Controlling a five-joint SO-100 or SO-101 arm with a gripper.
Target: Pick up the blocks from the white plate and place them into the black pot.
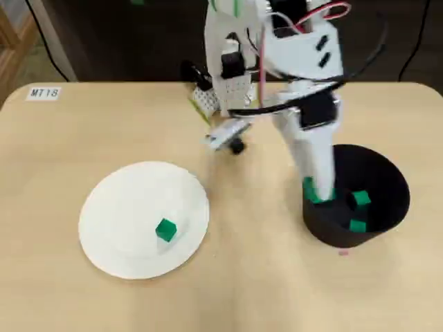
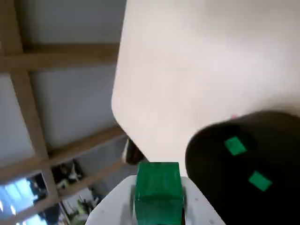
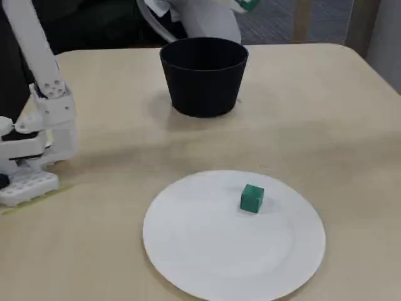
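Over the black pot (image 1: pixel 387 200), at its 9 o'clock rim in the overhead view, the gripper (image 1: pixel 317 191) is closed on a green block (image 1: pixel 311 188). The wrist view shows that block (image 2: pixel 158 191) pinched between the two white fingers (image 2: pixel 194 206), filling the gap between them, with the pot's (image 2: pixel 206 154) dark opening just beside it at 3 o'clock. The white arm (image 1: pixel 304 76) reaches from its base at 12 o'clock of the table (image 1: pixel 263 290) and bends down toward the pot, the gripper pointing steeply downward. Two more green blocks (image 1: pixel 360 199) lie on the pot's floor, one near the centre, the other (image 1: pixel 357 225) toward 6 o'clock. On the white plate (image 1: pixel 118 207), well apart at 9 o'clock from the pot, a single green block (image 1: pixel 165 229) sits slightly toward 4 o'clock of the plate's centre.
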